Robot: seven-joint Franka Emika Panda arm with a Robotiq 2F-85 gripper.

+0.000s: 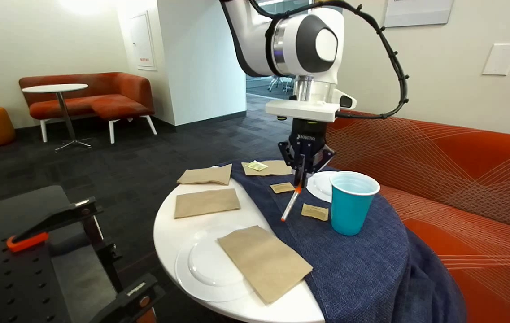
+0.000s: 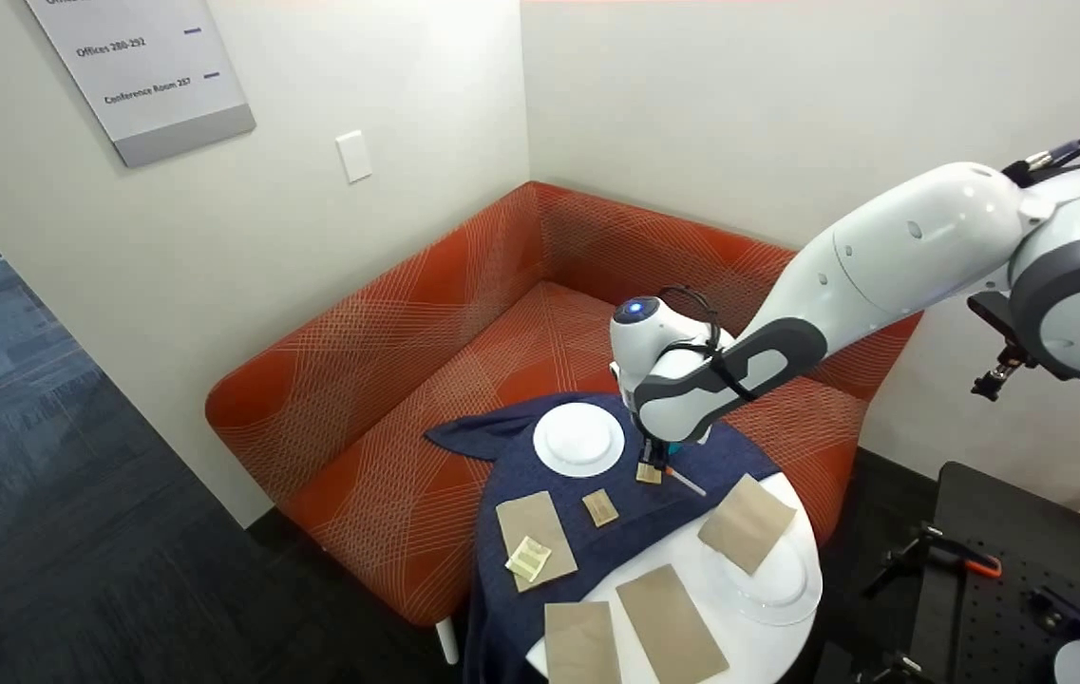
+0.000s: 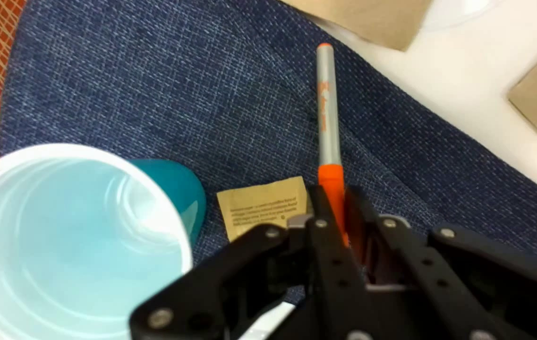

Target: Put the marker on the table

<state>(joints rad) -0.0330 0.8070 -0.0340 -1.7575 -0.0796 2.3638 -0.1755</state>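
The marker is slim and grey with an orange cap; it shows in both exterior views (image 1: 291,205) (image 2: 689,484) and in the wrist view (image 3: 328,113). My gripper (image 1: 301,180) is shut on its orange cap end, with a finger on each side (image 3: 336,191). The grey end sticks out, tilted downward, over the dark blue cloth. It looks a little above the cloth, but the gap is hard to judge. The round white-topped table (image 1: 167,233) is under the gripper, half draped with the cloth (image 1: 362,269). In an exterior view the arm partly hides the gripper (image 2: 661,465).
A teal cup (image 1: 352,211) stands on the cloth close beside the gripper. Tan packets (image 1: 315,212) (image 1: 282,187) lie near the marker. White plates (image 2: 579,439) (image 1: 212,262) and brown napkins (image 1: 266,262) (image 1: 207,202) lie on the table. An orange-red sofa (image 2: 464,380) borders it.
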